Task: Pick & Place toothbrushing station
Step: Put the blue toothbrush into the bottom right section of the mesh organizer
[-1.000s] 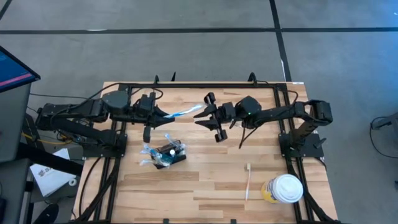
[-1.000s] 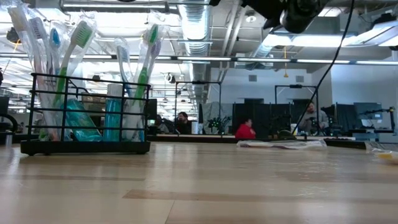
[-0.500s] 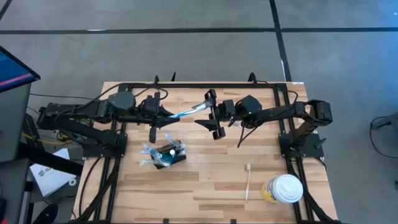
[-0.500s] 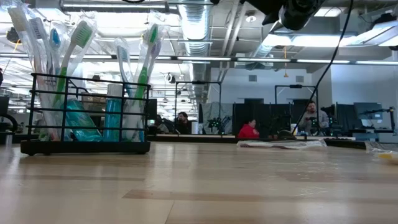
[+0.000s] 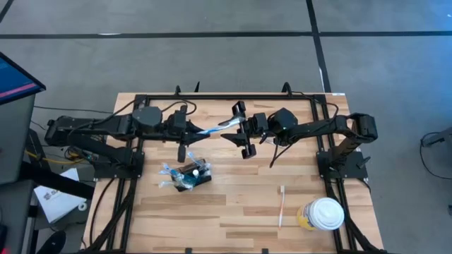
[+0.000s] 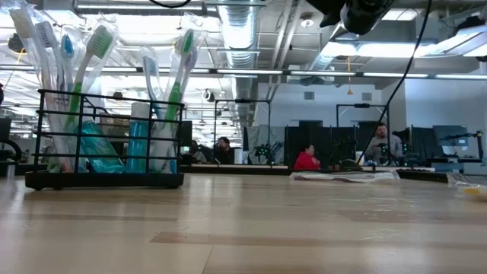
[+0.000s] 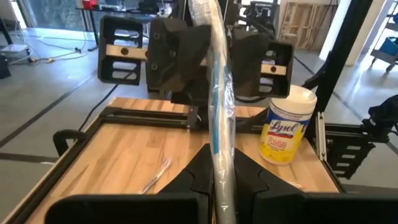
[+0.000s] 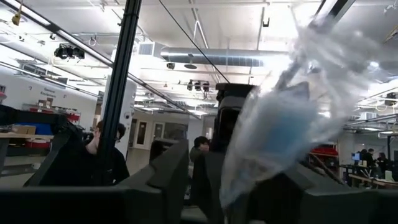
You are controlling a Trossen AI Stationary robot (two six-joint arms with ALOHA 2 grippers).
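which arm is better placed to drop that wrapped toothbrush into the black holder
Left, probably. The left gripper is shut on the wrapped toothbrush and hangs well above the black holder. The right gripper is open around the brush's far tip, not gripping it, and farther from the holder.

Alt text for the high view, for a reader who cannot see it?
Above the wooden table, the left pincer holds a wrapped toothbrush out between the open fingers of the right pincer. Below sits the black toothbrushing station; a loose toothbrush and a white-lidded canister lie right.
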